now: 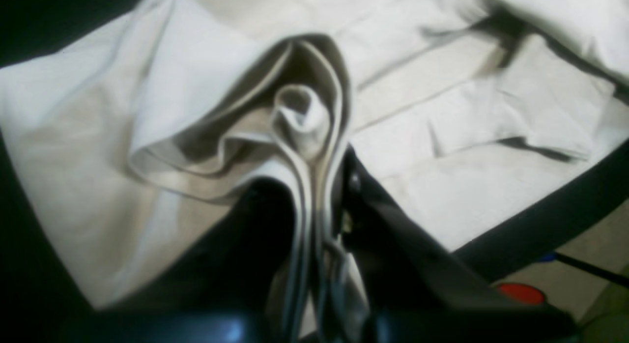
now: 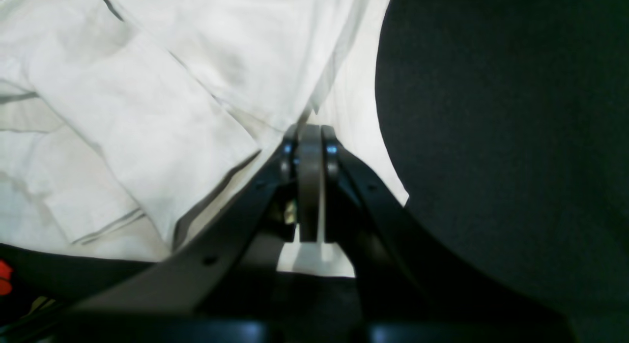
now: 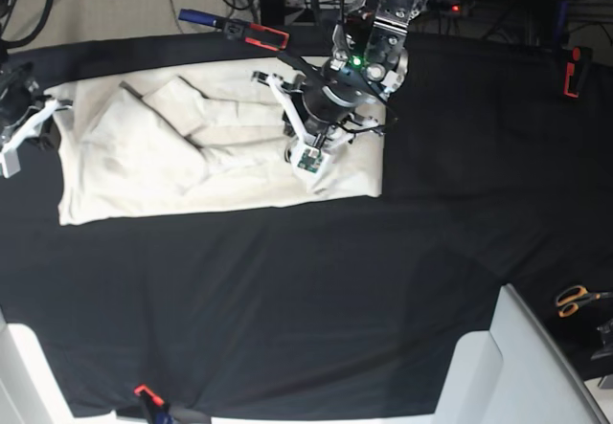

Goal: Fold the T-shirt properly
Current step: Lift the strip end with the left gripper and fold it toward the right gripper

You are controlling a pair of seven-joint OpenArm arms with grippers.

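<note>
The cream T-shirt (image 3: 172, 166) lies spread on the black table cloth (image 3: 287, 300), wrinkled, with its sleeves folded in over the body. My left gripper (image 3: 308, 156) hangs over the shirt's right part. In the left wrist view this left gripper (image 1: 317, 185) is shut on a bunched fold of the T-shirt (image 1: 300, 112), lifted off the rest. My right gripper (image 3: 50, 110) sits at the shirt's left edge. In the right wrist view the right gripper (image 2: 309, 134) is shut, holding nothing, with its tips just above the T-shirt (image 2: 162, 117).
Orange-handled scissors (image 3: 575, 300) lie at the right edge. A red clamp (image 3: 572, 70) grips the cloth at the far right, another (image 3: 263, 33) at the back and one (image 3: 144, 390) at the front. A white panel (image 3: 498, 367) stands at the lower right.
</note>
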